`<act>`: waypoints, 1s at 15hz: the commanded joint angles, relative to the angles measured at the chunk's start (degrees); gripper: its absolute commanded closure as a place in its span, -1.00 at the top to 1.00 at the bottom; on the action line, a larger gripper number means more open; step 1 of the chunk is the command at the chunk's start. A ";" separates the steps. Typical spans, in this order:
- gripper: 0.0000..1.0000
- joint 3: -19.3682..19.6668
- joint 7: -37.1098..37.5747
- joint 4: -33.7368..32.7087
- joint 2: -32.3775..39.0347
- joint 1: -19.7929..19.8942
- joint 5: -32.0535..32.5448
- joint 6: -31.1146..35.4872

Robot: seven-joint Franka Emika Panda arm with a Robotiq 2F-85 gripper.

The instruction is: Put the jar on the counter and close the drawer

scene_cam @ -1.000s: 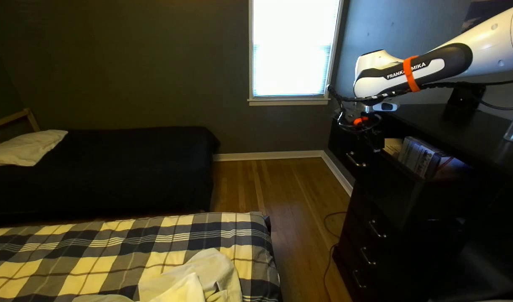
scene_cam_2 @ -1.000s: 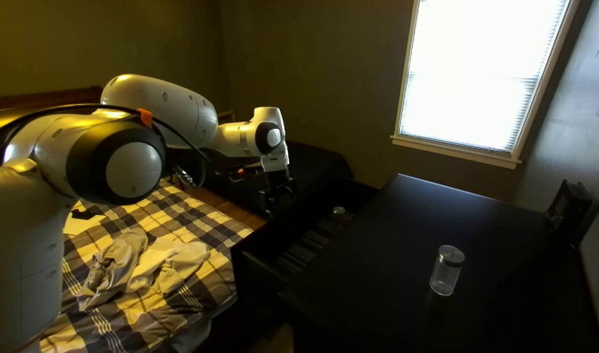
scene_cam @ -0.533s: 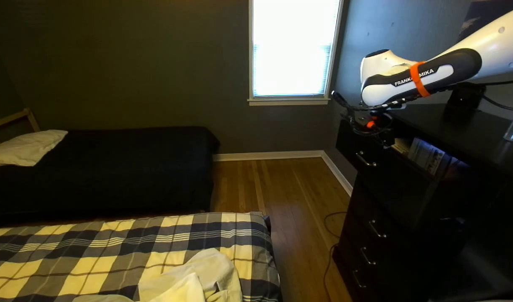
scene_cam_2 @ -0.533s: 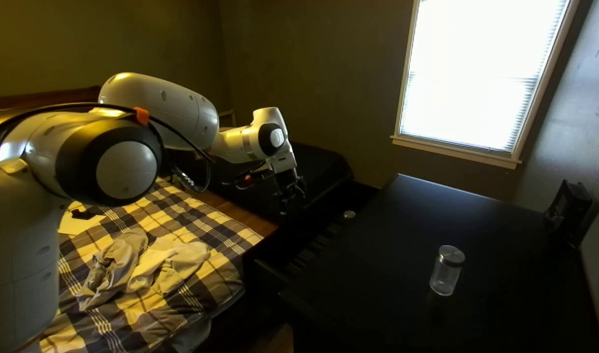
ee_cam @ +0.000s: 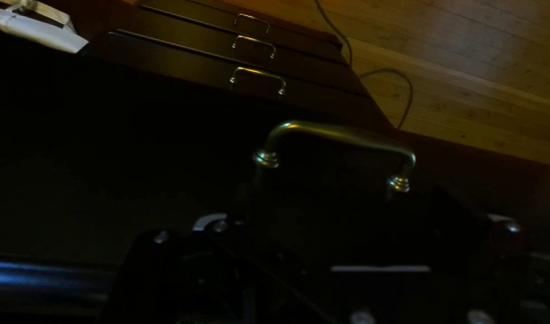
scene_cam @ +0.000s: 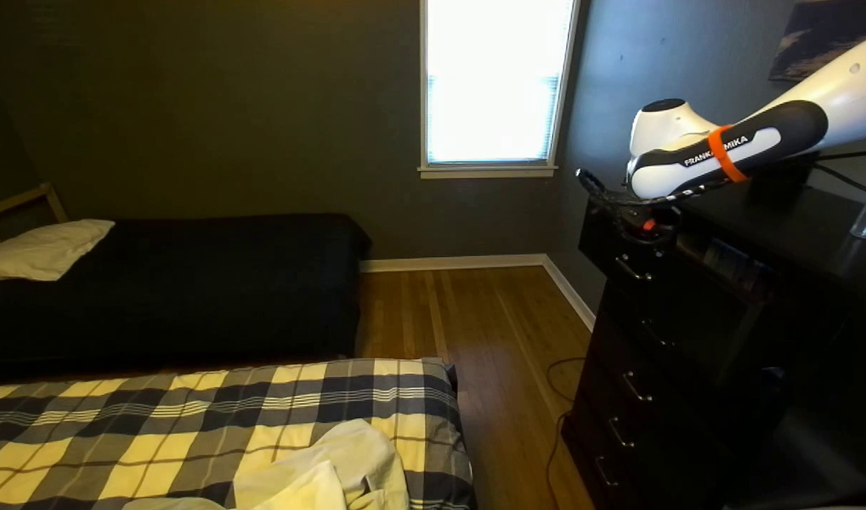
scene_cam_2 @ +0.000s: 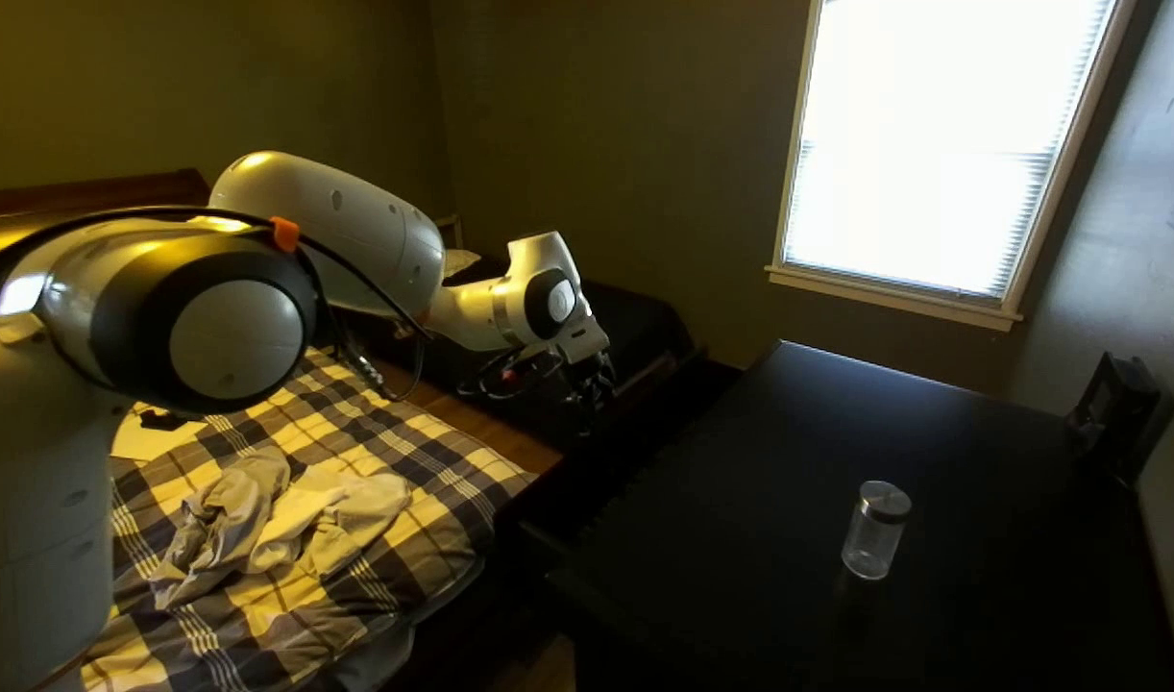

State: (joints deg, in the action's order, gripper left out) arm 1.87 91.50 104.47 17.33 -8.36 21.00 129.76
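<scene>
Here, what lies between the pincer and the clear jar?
In an exterior view, the partly open drawer lies nearest the pincer, then the black counter stretches on to the jar standing on it.

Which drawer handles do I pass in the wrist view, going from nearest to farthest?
Top drawer's handle → nearest lower handle → middle lower handle → farthest lower handle.

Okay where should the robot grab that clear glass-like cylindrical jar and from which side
Probably from above, gripping the jar across its clear side wall, below the shiny metallic band: it stands upright on the flat black dresser top, and that wall runs straight.
</scene>
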 commanded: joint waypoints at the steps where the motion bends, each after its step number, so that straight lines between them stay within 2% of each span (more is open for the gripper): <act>1: 1.00 1.22 -2.30 4.32 -2.87 1.04 0.22 1.99; 8: 1.00 3.78 -1.27 6.14 -6.03 2.78 1.12 -1.16; 15: 1.00 5.15 -0.22 7.49 -6.13 4.40 4.18 -0.47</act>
State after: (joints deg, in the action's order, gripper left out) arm 6.67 89.65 110.02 12.22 -4.18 22.38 129.65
